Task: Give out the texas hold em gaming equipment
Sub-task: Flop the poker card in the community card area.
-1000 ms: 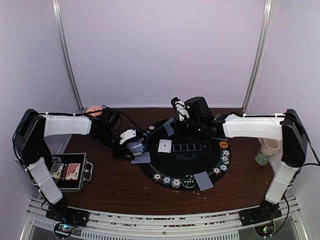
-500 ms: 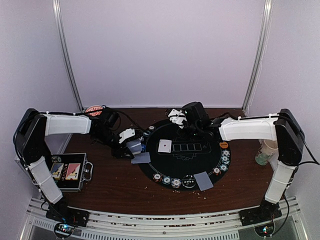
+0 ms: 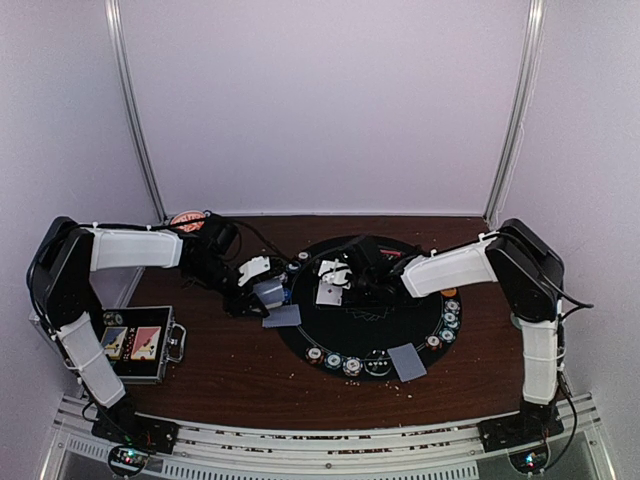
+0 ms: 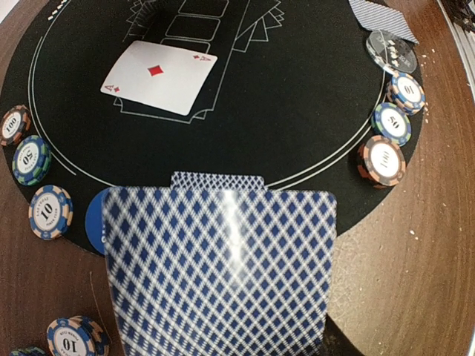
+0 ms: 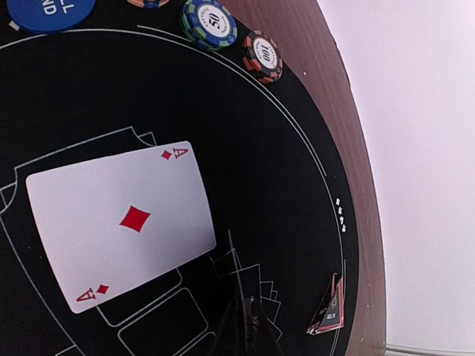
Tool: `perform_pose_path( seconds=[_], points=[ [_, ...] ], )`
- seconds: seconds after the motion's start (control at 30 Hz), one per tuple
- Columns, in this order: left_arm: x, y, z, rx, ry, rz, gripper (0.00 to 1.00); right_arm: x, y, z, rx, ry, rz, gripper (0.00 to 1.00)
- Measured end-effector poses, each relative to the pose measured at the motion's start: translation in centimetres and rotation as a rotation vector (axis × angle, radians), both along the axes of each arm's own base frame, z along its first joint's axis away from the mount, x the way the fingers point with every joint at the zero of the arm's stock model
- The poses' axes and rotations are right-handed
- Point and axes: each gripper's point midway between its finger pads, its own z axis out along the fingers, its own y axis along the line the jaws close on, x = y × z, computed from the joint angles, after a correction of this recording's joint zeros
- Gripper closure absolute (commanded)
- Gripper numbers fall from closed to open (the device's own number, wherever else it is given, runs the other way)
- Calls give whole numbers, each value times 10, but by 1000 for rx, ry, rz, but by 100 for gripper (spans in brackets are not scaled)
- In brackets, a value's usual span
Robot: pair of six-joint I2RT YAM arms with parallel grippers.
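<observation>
Where overhead blurs, wrist reads diamond ace (image 5: 122, 222)

Just ahead and left of the pinched-together gripper (image 5: 245, 326), an ace of diamonds (image 5: 122, 222) lies face up on the black mat (image 5: 297, 178). Farther ahead sit a blue button (image 5: 48, 11), a chip marked 50 (image 5: 208, 22) and a chip marked 100 (image 5: 263, 55). A red triangle marker (image 5: 329, 308) stands to its right.

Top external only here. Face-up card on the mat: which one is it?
Observer: ace of diamonds, clear in the right wrist view.
Operator: What is the left arm carrying?
Observer: left gripper holds a deck with blue diamond-lattice backs, seen face down in the left wrist view.
Operator: Chip values, far left?
Observer: 100 chip, 50 chip, 10 chip, in a row.
</observation>
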Motion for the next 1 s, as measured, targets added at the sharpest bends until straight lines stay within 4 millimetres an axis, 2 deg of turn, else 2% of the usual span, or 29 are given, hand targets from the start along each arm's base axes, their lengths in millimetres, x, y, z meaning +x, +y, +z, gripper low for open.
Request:
perform_pose_path(
  seconds=[0.17, 0.3, 0.5, 0.6, 0.63, 1.0],
  points=[
    [0, 0, 0, -2, 1, -1, 52, -3, 7, 2, -5, -14, 24, 97],
    [0, 0, 0, -2, 1, -1, 52, -11, 8, -7, -22, -2, 45, 94],
    [0, 0, 0, -2, 1, 0, 52, -22, 7, -18, -55, 19, 66, 80],
    [0, 0, 0, -2, 2, 0, 52, -23, 6, -19, -59, 22, 65, 64],
    [0, 0, 0, -2, 2, 0, 52, -23, 6, -19, -58, 23, 64, 62],
    [0, 0, 0, -2, 1, 0, 52, -33, 5, -22, -78, 44, 77, 54]
  ],
)
